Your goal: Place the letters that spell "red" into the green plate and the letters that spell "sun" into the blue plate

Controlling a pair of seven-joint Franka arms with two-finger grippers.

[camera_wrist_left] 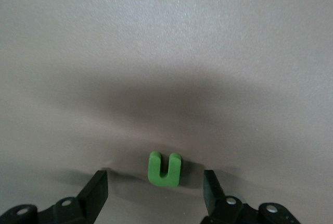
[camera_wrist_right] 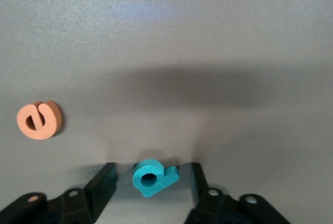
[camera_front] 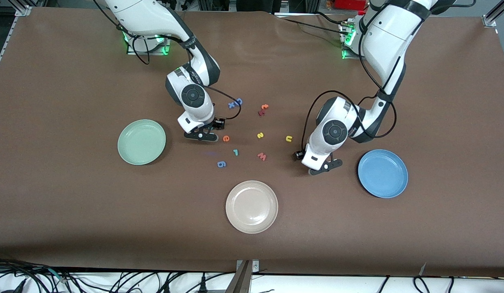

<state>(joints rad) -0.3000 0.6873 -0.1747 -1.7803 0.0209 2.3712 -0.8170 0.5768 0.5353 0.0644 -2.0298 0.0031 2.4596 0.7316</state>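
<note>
Green plate (camera_front: 141, 142): on bench, toward my right arm's end.
My right pincer (camera_wrist_right: 149, 187): spread, down around teal d (camera_wrist_right: 152, 177); e (camera_wrist_right: 39, 120) beside.
My left pincer (camera_wrist_left: 155, 193): spread, down around green n (camera_wrist_left: 165, 169).
Blue plate (camera_front: 382, 173): beside it.

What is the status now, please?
Left end effector open, straddling green n. Right end effector open, straddling teal d. Both plates empty; nothing in the way.

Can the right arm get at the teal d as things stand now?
Probably yes. The right pincer is down at the table with a finger on each side of the teal d, gaps showing on both sides. Nothing lies between them; the orange e sits apart, beside it.
</note>
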